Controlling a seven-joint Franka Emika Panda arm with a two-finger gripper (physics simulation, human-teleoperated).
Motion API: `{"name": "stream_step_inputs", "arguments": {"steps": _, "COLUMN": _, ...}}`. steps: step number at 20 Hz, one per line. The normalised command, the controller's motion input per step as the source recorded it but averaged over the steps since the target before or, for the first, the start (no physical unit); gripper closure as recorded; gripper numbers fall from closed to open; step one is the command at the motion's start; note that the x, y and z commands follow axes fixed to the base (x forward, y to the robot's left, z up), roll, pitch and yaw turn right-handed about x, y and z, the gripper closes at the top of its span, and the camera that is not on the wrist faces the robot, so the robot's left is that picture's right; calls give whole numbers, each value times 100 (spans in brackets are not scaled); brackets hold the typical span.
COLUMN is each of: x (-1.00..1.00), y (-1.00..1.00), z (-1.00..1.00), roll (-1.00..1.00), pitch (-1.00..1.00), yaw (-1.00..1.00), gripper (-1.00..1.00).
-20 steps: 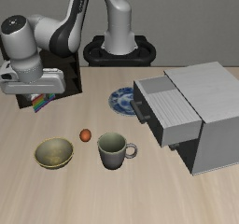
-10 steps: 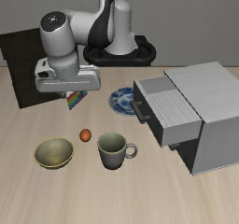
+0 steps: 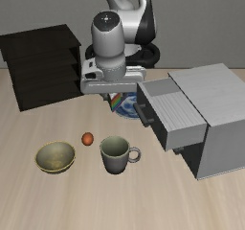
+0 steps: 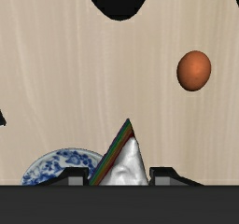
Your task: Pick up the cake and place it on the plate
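Rainbow cake (image 4: 122, 159) aloft beside blue plate (image 4: 56, 167)

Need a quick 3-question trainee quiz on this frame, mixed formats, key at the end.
1. True or false: the pincer is shut on the cake.
2. Which small thing sits roughly between the bowl and the mug? A) spoon B) egg C) fork
3. Fill in: the dish closest to the held cake is the ____.
Key: 1 true; 2 B; 3 plate.
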Motion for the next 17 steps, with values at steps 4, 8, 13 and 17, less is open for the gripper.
{"name": "stream_step_inputs", "arguments": {"steps": 4, "x": -75, "y": 25, "z": 0, "roll": 0, "pitch": 0, "yaw": 0, "gripper": 100}}
{"name": "stream_step_inputs", "arguments": {"steps": 8, "x": -50, "y": 50, "z": 0, "roll": 0, "pitch": 0, "yaw": 0, "gripper": 100}}
{"name": "stream_step_inputs", "arguments": {"steps": 13, "x": 0, "y": 0, "z": 0, "roll": 0, "pitch": 0, "yaw": 0, "gripper": -100}}
{"name": "stream_step_inputs", "arguments": {"steps": 17, "x": 0, "y": 0, "z": 0, "roll": 0, "pitch": 0, "yaw": 0, "gripper": -100}}
